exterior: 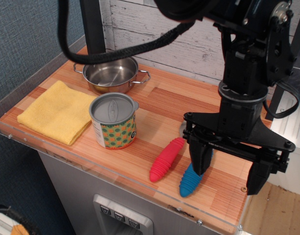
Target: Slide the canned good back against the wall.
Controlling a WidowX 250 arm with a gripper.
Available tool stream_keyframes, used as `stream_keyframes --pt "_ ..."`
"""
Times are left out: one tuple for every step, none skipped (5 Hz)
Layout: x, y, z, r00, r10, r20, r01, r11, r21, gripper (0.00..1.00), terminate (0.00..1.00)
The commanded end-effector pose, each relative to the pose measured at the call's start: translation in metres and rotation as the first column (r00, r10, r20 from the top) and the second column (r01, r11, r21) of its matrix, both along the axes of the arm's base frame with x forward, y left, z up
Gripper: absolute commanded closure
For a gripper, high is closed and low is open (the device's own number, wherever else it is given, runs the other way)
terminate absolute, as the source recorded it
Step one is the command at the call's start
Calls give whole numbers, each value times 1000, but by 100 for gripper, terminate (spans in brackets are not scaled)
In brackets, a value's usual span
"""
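The canned good (114,120) stands upright near the front middle of the wooden table (164,105). It has a grey metal lid and an orange, yellow and green dotted label. The whitewashed plank wall (169,34) runs along the back of the table, well behind the can. My gripper (230,168) hangs at the right front of the table, far right of the can. Its two black fingers (201,156) are spread wide with nothing between them. It hovers over a blue ribbed toy.
A shiny steel pot (110,74) with two handles sits behind the can near the wall. A yellow cloth (57,111) lies at the left. A red ribbed toy (167,159) and a blue one (190,180) lie front right. A black cable (120,51) hangs overhead.
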State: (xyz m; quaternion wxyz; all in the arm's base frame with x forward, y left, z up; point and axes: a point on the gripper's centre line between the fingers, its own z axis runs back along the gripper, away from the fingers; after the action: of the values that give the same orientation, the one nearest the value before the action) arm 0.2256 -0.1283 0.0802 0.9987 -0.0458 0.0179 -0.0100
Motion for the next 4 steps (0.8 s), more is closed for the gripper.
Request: stream_keyframes --pt "0 0 0 1000 0 0 0 1000 0 0 0" --pt "-13 18 3 998 -55 -16 55 997 47 0 0" --pt "-27 51 11 999 -39 0 39 993 110 0 0" --pt "-39 85 26 997 -74 -3 74 979 188 0 0"
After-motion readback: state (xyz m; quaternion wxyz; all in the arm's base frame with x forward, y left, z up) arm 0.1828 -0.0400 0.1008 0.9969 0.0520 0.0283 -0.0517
